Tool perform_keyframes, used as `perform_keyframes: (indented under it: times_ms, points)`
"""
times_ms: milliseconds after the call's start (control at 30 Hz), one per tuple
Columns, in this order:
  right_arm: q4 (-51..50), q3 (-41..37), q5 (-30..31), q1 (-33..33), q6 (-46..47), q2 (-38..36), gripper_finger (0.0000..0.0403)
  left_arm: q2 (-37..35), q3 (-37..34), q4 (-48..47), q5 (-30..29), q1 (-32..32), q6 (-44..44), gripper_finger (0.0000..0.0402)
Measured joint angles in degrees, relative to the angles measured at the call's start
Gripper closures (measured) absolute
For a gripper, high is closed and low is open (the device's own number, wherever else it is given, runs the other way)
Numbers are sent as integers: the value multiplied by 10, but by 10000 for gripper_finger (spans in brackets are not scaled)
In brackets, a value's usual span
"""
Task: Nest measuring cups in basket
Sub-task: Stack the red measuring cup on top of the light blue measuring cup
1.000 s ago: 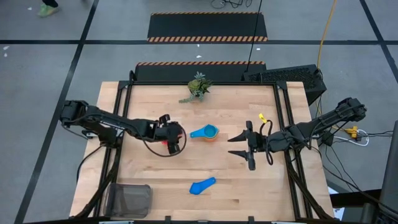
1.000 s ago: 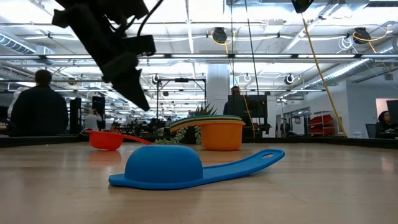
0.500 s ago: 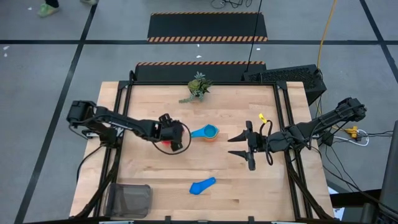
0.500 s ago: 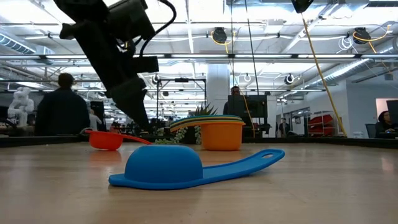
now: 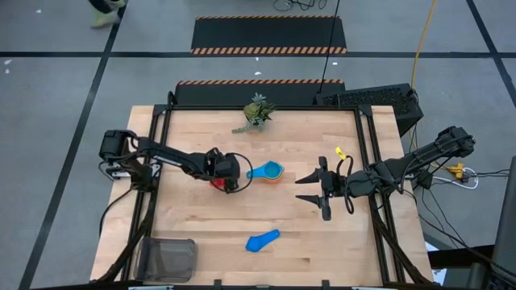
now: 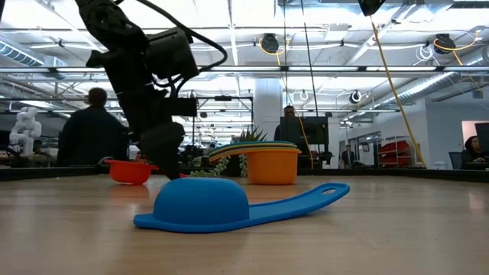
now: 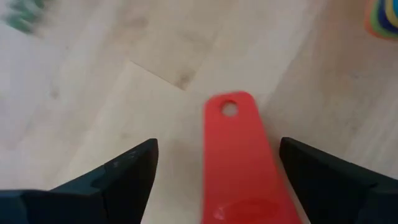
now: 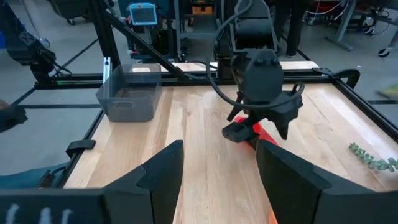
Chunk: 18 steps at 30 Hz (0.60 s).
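- Left gripper (image 5: 223,176) has moved right and dropped over the red measuring cup (image 5: 216,182); a second ago it sat higher and further left.
- Jaws have spread wide in that time. Left wrist view: red cup's handle (image 7: 235,165) lies between the two fingers (image 7: 118,177), neither touching. Nothing held.
- Reads as lining up for a pick on the red cup, not yet closed.
- Stack of nested cups (image 5: 270,171), light blue on top over an orange one, sits just right of the left gripper, unmoved.
- Blue cup (image 5: 262,240) lies upside down near the front edge, well apart, unmoved.
- Basket (image 5: 167,259) at the front-left corner; no cup visible in it, so nesting into it is all still to do.
- Right gripper (image 5: 312,188) parked right of centre, jaws partly open, empty, unchanged.
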Motion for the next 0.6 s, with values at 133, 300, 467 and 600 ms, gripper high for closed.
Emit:
perform_keyframes:
  times_ms: [133, 300, 467, 600]
  points:
    - [2, -8, 0, -2, -6, 0, 206, 0, 0, 0, 25, 1, 2, 82]
    - [3, -8, 0, -2, -6, 0, 206, 0, 0, -1, 39, 1, 13, 160]
    - [7, -8, 1, -2, -6, 0, 206, -7, 1, -13, 51, 1, 52, 247]
    - [16, -8, 1, -3, -11, 0, 206, -30, 4, -47, 50, 1, 55, 326]
